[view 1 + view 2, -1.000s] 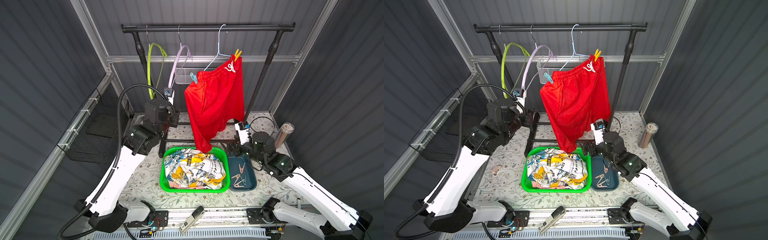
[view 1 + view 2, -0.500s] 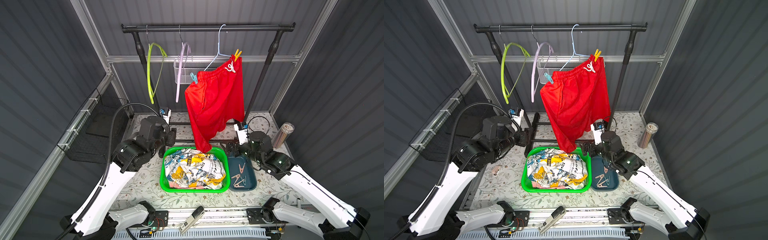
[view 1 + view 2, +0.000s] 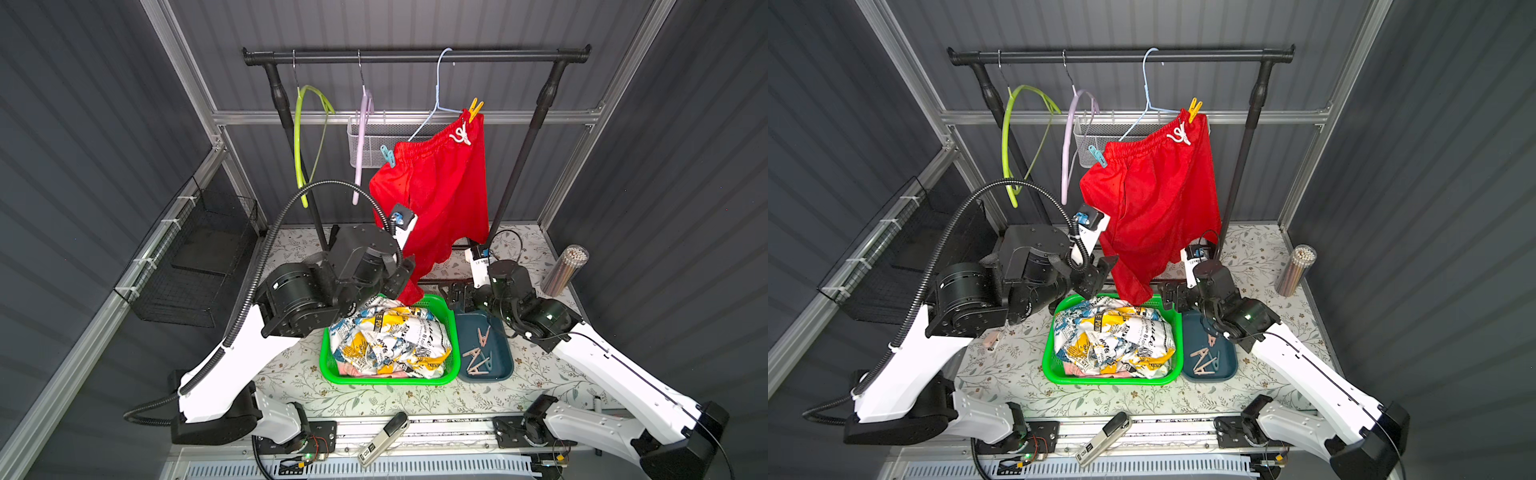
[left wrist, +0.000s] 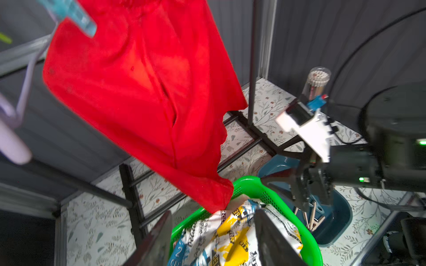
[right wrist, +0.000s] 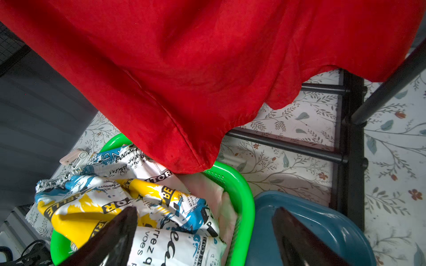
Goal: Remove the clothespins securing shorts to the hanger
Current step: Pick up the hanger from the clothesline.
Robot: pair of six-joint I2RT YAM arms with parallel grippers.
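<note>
Red shorts pinned to a pale blue hanger, both arms low beside the basket.
The red shorts (image 3: pixel 436 199) hang on the pale blue hanger (image 3: pixel 437 93), held by a yellow clothespin (image 3: pixel 473 109) at the raised end and a light blue clothespin (image 3: pixel 387 154) at the lower. Their hem dips to the green basket (image 3: pixel 386 380), which holds the printed shorts (image 3: pixel 390 336). Beige clothespins (image 3: pixel 478 357) lie in the teal tray (image 3: pixel 500 365). The left jaws and the right jaws stand apart, empty.

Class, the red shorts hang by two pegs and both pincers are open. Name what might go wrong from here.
1. Pulling the blue clothespin alone leaves the red shorts on the yellow clothespin; they may swing on the tilted hanger.
2. Their hem hangs at the green basket back rim, so they might drop outside it.
</note>
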